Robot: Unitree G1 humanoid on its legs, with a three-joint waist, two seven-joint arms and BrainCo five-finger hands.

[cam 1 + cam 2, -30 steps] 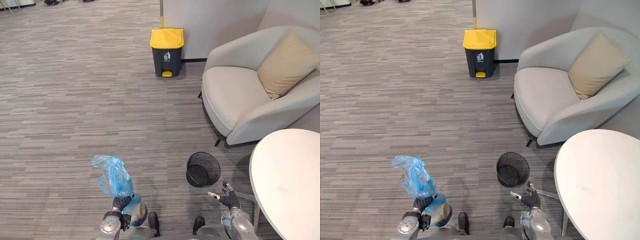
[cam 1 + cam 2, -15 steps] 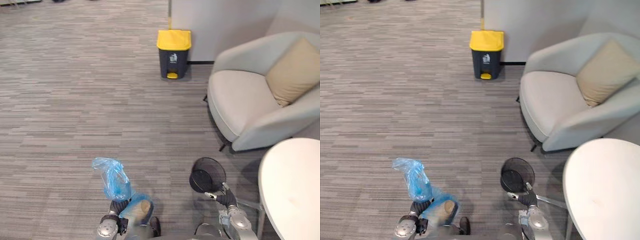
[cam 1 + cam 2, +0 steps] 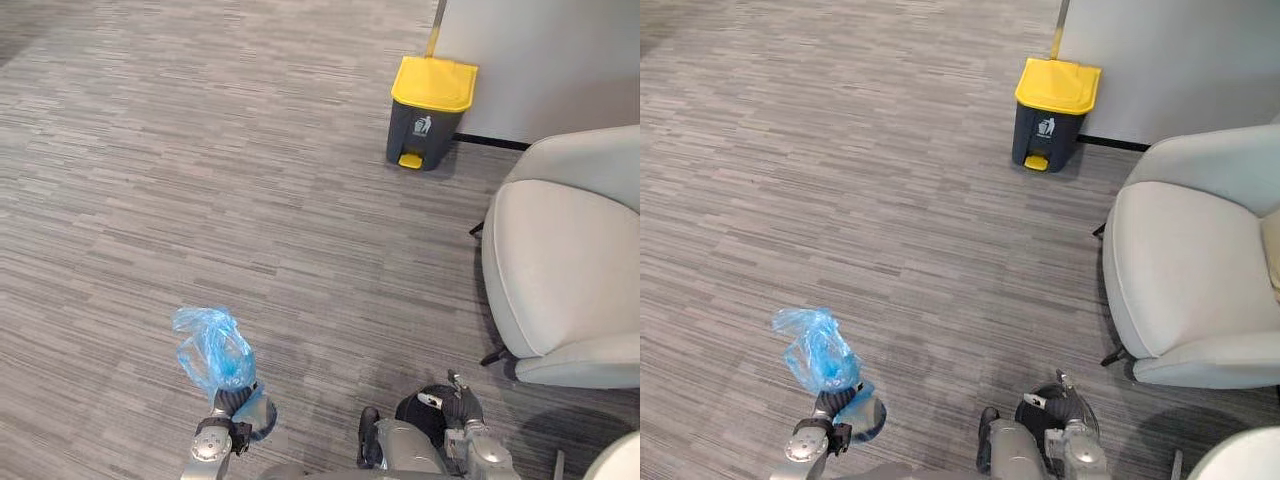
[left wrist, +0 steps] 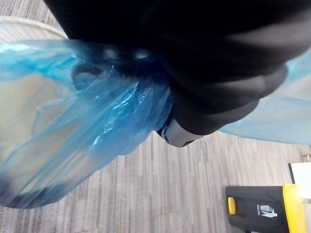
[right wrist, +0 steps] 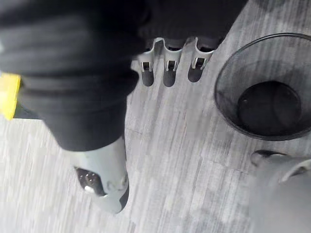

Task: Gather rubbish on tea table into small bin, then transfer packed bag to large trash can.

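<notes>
A blue plastic bag (image 3: pixel 212 350), packed and bunched at its neck, stands up out of my left hand (image 3: pixel 230 406), whose fingers are curled round that neck. In the left wrist view the bag (image 4: pixel 87 126) spreads out past the dark cover of the hand (image 4: pixel 204 63). The large dark trash can with a yellow lid (image 3: pixel 428 110) stands far ahead by the wall, lid down. My right hand (image 3: pixel 462 406) hangs low with relaxed fingers (image 5: pixel 167 65), holding nothing, just over the small black mesh bin (image 5: pixel 267 87) on the carpet.
A pale grey armchair (image 3: pixel 560 260) stands on the right, between me and the trash can's wall. A sliver of the white round table (image 3: pixel 618 462) shows at the lower right corner. Grey carpet (image 3: pixel 200 180) stretches ahead and to the left.
The camera has swung left, so the trash can, armchair and table have slid rightward in the picture. The bag stays held in my left hand, and the mesh bin now sits closer in.
</notes>
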